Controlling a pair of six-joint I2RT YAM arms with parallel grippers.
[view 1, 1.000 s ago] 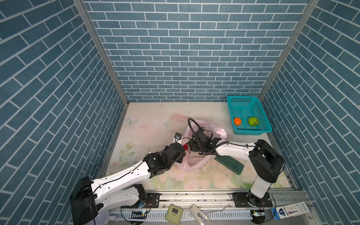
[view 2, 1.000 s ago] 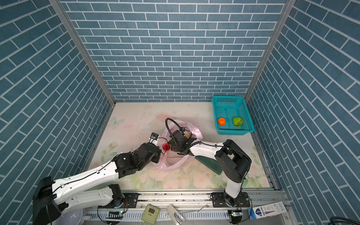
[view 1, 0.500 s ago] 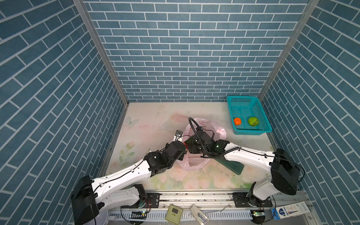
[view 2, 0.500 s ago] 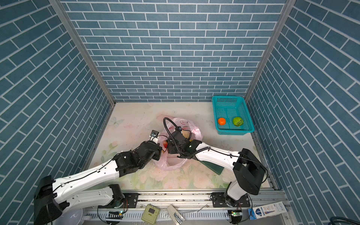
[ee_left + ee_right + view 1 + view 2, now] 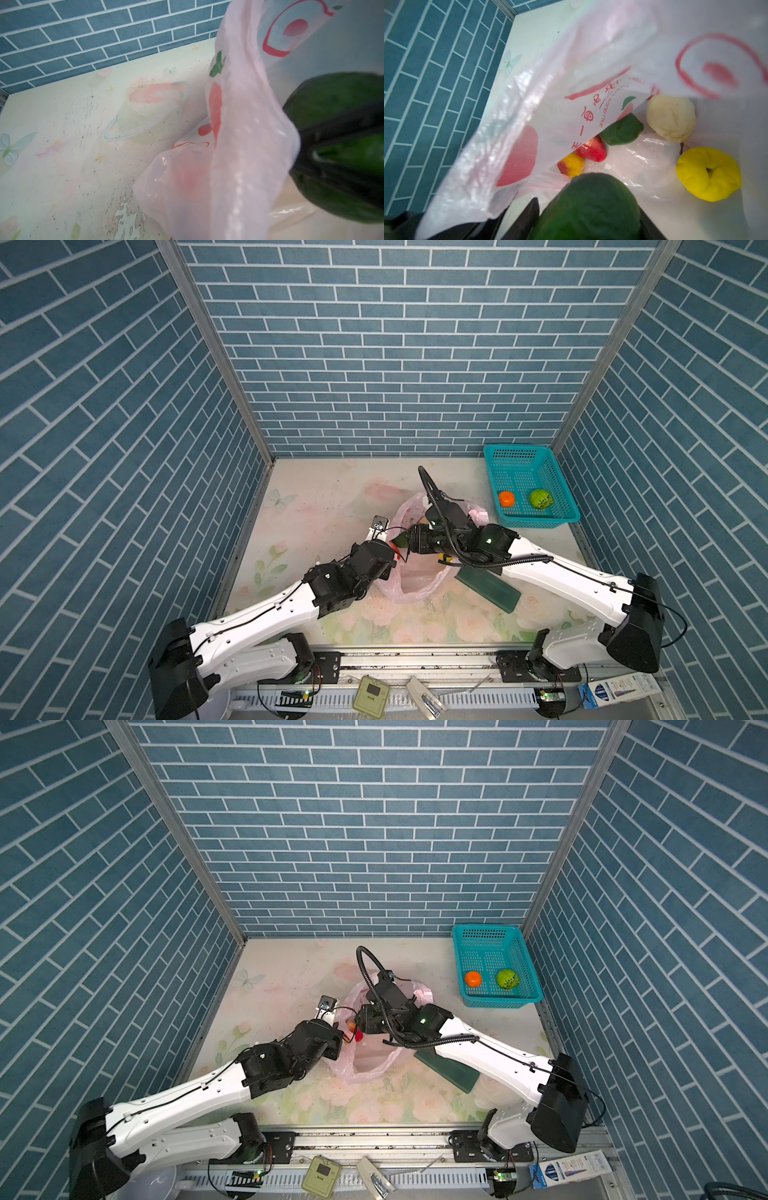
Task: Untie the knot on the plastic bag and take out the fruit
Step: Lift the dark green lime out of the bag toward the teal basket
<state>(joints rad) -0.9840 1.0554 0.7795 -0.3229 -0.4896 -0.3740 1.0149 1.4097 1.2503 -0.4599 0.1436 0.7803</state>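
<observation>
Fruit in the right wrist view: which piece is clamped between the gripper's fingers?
The large dark green fruit, held by the right gripper; the yellow fruit, cream fruit and red fruit lie loose in the plastic bag.

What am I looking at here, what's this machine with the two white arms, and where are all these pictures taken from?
It is a robot with two white arms over a flowery table. Two pictures look down on the whole scene; the two close-ups come from cameras on the arms' wrists. The left gripper is shut on the edge of a pink plastic bag. The right gripper grips a dark green fruit at the bag's mouth. More toy fruit lies inside: a yellow one, a cream one, a red one. In the teal basket sit an orange fruit and a bright green one. A dark green block lies near the bag.
</observation>
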